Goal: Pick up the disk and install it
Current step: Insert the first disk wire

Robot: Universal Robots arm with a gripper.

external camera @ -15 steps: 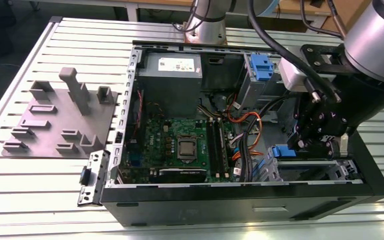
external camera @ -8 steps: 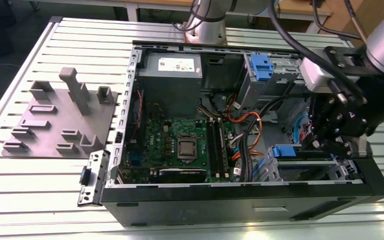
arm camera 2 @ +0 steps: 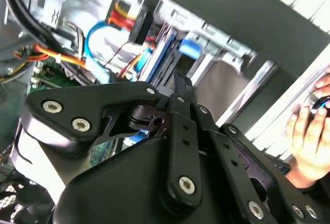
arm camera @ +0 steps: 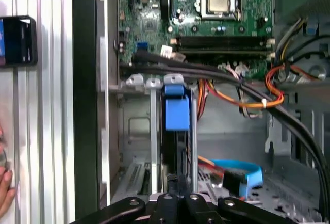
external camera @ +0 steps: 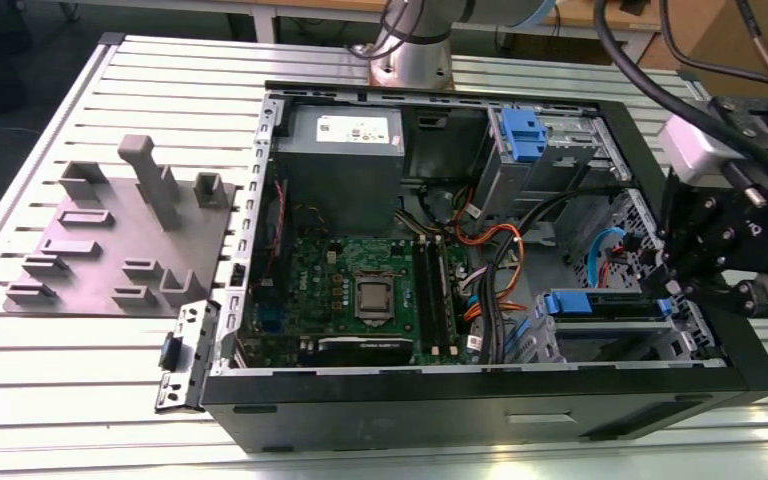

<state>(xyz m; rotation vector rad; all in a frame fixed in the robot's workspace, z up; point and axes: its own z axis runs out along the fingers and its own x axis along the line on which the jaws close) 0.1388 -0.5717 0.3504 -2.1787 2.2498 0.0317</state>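
The disk (external camera: 604,302), with blue rails and a blue tab, lies in the drive bay at the near corner of the open computer case (external camera: 491,400), on the exterior view's right. In the first wrist view the disk (arm camera: 177,113) shows edge-on between the bay's metal walls. My gripper (external camera: 682,288) hangs just inside the case wall at the disk's outer end. Both wrist views show the gripper (arm camera: 178,182) (arm camera 2: 178,82) shut, fingertips together at the disk's (arm camera 2: 190,48) end. I see nothing held between them.
Orange and black cables (arm camera: 258,97) and a blue cable (arm camera: 237,170) run beside the bay. The motherboard (external camera: 357,290) and a grey power supply (external camera: 337,150) fill the case. A grey fixture plate (external camera: 117,240) lies on the table. A person's hand (arm camera 2: 309,131) rests outside the case.
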